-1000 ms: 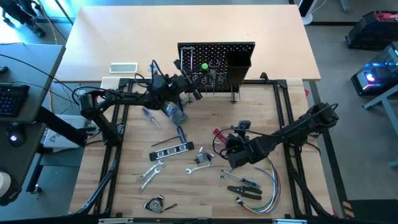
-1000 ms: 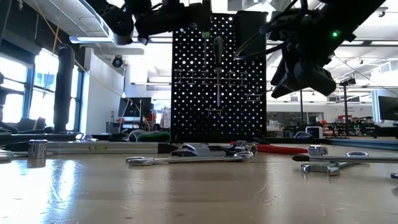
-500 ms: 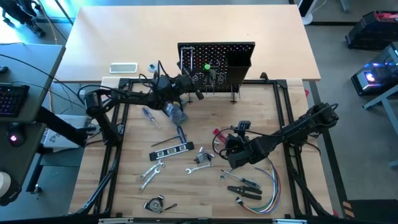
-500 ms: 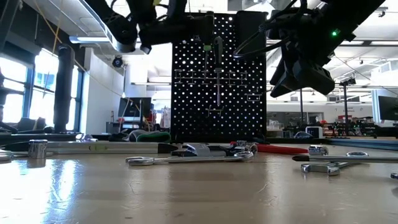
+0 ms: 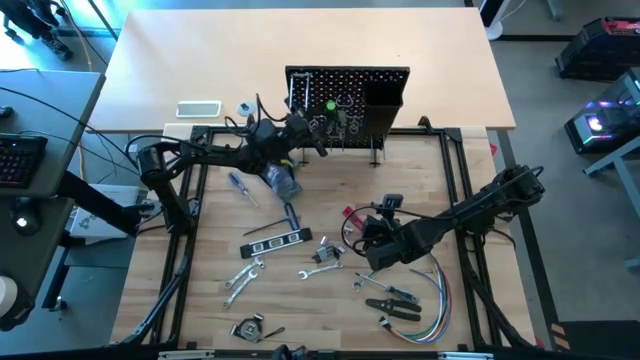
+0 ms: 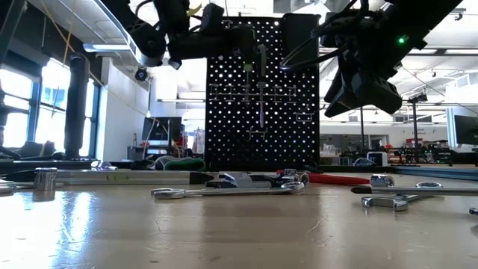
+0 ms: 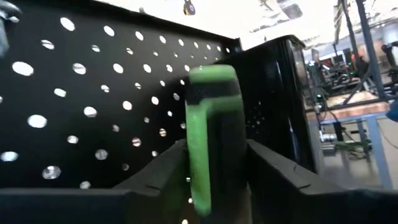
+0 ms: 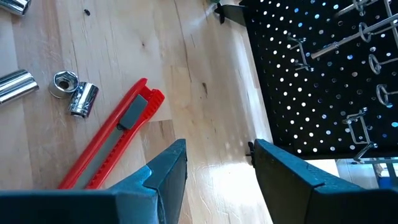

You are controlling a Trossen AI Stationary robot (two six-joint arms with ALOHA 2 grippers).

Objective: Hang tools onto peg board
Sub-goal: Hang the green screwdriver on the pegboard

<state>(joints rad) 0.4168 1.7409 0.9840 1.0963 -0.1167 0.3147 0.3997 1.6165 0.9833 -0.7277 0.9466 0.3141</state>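
high: I see left gripper at peg board, green-handled tool on it; right gripper mid-table.
low: tool hangs on board.
left wrist: fingers flank green handle, grip unclear.
right wrist: jaws apart, empty, above red utility knife.

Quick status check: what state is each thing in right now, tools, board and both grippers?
Left gripper: at the peg board, fingers either side of the green-handled tool.
Green-handled tool: up against the board.
Right gripper: open, empty, above the table.
Red utility knife: flat on the table.
Black level: flat, unhung.
Wrenches: flat, unhung.
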